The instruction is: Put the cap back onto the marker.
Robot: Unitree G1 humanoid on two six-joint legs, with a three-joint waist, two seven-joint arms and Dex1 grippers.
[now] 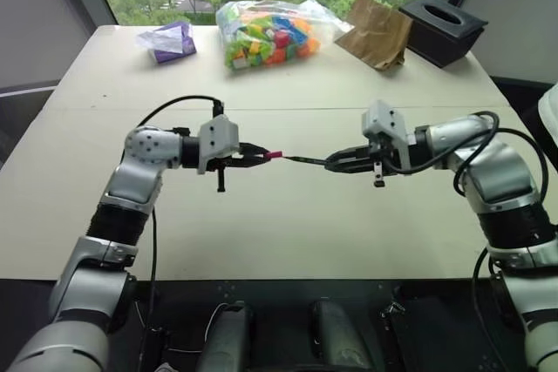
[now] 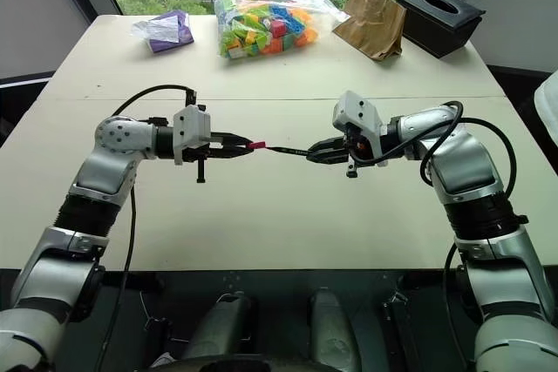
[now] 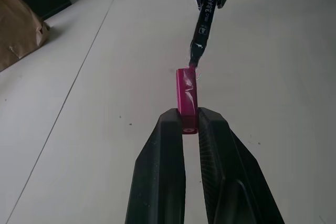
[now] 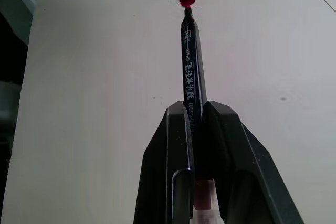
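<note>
Two sets of fingers face each other above my desk [image 1: 288,233], left gripper [image 3: 189,121] pinching the cap [image 3: 187,94], right gripper [image 4: 195,109] pinching the marker [image 4: 189,61], so I can align tip with opening.

Blocks bag [image 1: 266,32], paper bag [image 1: 377,30], tissue box [image 1: 442,28]

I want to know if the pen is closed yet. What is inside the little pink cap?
The marker's tip is just at the open mouth of the cap, barely entering. Most of the marker is outside. The cap's walls hide its inside, and the left gripper's fingers cover its back end.
</note>
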